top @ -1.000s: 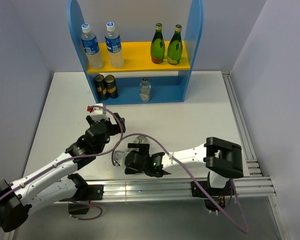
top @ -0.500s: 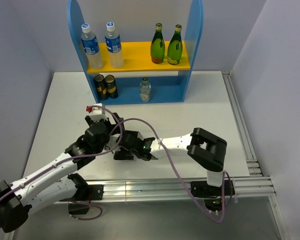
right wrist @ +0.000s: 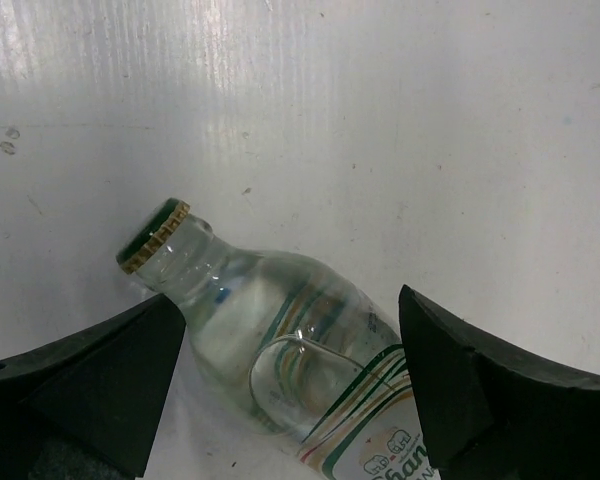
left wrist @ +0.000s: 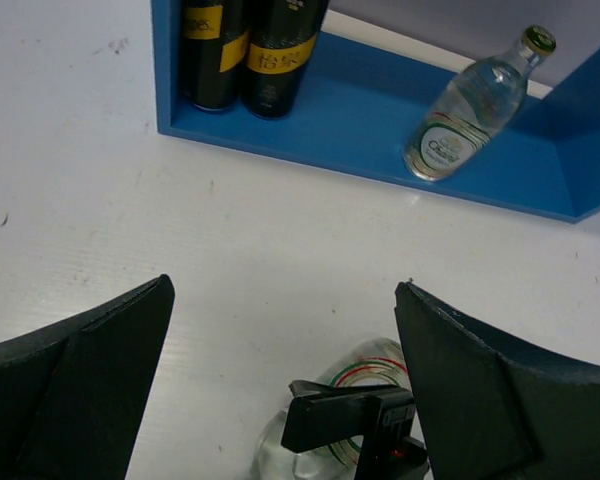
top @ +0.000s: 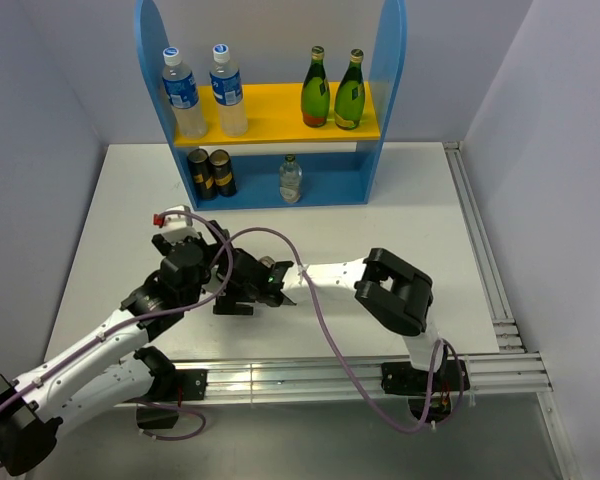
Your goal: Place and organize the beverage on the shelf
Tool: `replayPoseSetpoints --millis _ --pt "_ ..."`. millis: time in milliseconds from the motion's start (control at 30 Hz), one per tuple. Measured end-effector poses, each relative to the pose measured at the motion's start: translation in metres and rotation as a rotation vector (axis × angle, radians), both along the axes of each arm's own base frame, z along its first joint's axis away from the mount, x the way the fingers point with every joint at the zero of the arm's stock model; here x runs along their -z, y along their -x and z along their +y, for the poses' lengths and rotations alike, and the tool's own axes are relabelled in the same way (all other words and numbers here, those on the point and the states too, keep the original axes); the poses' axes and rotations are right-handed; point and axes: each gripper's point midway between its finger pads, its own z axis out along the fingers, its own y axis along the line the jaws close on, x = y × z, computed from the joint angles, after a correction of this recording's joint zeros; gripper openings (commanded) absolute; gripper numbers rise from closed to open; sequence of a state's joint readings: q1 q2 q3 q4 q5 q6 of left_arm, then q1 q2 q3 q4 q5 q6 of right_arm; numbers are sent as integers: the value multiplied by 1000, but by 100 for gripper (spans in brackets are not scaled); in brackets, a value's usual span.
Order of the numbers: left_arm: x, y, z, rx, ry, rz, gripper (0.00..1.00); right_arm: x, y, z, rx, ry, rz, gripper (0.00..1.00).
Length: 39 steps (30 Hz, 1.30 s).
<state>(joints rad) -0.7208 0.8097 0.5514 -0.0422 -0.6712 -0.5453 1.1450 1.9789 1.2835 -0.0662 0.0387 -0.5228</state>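
Only the right wrist view shows the lying bottle point(right wrist: 280, 345) plainly. It rests on its side on the white counter point(right wrist: 430, 120), its gold-rimmed cap point(right wrist: 152, 236) pointing up and left. It lies between the fingers of the right pincer point(right wrist: 285, 335), which stand spread to either side of it; whether the pads touch the glass I cannot tell. From above, that bottle is almost wholly hidden under the right pincer, near the middle of the counter and well apart from the shelf point(top: 155, 60). The left wrist view catches only its label end at the bottom edge, with a black finger of the right pincer across it. That view also shows the left pincer point(left wrist: 280, 300) spread wide and holding nothing

On the shelf's yellow board point(top: 275, 112) stand two blue-label bottles point(top: 180, 92) point(top: 227, 90) at left and two green bottles point(top: 315, 88) point(top: 349, 90) at right. On the blue base point(top: 255, 195) two cans point(top: 199, 172) point(top: 221, 172) stand touching at left, and one short bottle point(top: 291, 180) stands upright near the middle, apart from them

The left wrist view cuts off the cans' tops and leaves the yellow board out of frame
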Motion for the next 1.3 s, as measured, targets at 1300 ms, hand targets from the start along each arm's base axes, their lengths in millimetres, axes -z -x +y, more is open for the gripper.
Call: replayPoseSetpoints --millis 1300 --pt "1 -11 89 -428 -119 -26 99 13 14 25 -89 170 309 70"
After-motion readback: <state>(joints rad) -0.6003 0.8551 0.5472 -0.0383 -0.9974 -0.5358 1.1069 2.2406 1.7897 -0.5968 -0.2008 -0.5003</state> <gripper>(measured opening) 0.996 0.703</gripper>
